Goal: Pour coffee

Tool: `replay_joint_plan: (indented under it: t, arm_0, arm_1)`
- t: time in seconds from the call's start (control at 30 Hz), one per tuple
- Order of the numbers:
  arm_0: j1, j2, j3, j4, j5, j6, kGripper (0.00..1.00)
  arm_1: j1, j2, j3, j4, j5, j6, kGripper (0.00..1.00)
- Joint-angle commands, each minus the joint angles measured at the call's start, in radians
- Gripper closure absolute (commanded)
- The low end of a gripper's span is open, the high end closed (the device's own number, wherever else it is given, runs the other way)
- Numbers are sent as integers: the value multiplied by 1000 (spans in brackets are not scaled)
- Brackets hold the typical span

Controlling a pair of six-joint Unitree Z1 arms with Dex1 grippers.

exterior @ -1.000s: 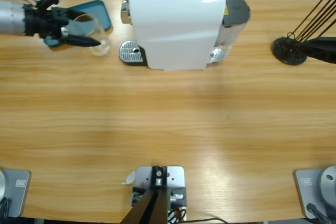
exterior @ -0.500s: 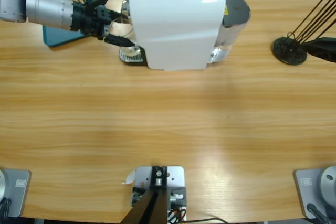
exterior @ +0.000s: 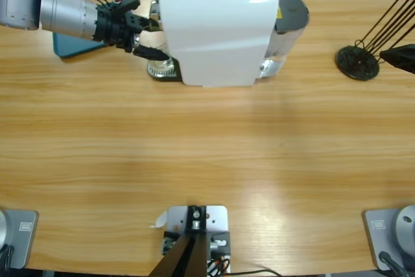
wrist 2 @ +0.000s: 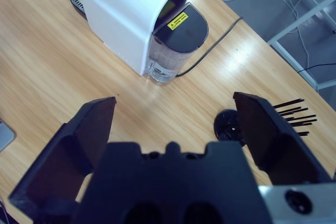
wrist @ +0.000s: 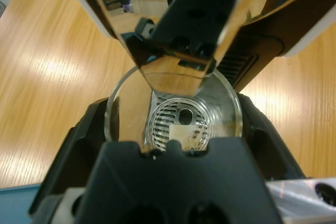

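My left gripper [exterior: 154, 40] reaches in from the upper left and is shut on a small clear glass [wrist: 227, 109]. The glass stands upright over the metal drip tray [exterior: 155, 70] of the white coffee machine [exterior: 214, 30]. In the left wrist view the chrome spout [wrist: 181, 74] hangs right above the glass's rim, and the tray's grille shows through its bottom. No coffee shows in the glass or anywhere else. My right gripper [wrist 2: 176, 103] is open and holds nothing, high over the table's right end.
A teal tray [exterior: 68, 45] lies behind the left arm. A black round stand with thin black sticks [exterior: 356, 61] sits at the far right. The machine's dark water tank [wrist 2: 178, 29] faces the right gripper, with a cable [wrist 2: 212, 43] trailing off behind it.
The left gripper carried the glass right, from beside the teal tray to under the machine's spout over the drip tray. The right arm barely shifted.
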Motion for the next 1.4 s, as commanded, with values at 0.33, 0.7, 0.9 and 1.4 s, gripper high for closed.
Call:
replay_joint_plan:
  t: [0.33, 0.7, 0.9, 1.4]
  arm_0:
    - [36, -6, 57, 9, -18, -59, 0]
    - [167, -315, 286, 14, -29, -68, 0]
    - [112, -525, 457, 96, 169, -156, 0]
    - [37, -581, 435, 135, 253, -301, 0]
  arm_1:
    - [-10, 13, 23, 19, -18, -12, 0]
    - [-59, 177, -207, 27, 44, -47, 355]
    - [-228, 386, -389, 0, 227, -43, 1000]
    - [-355, 683, -588, 34, 349, -29, 1000]
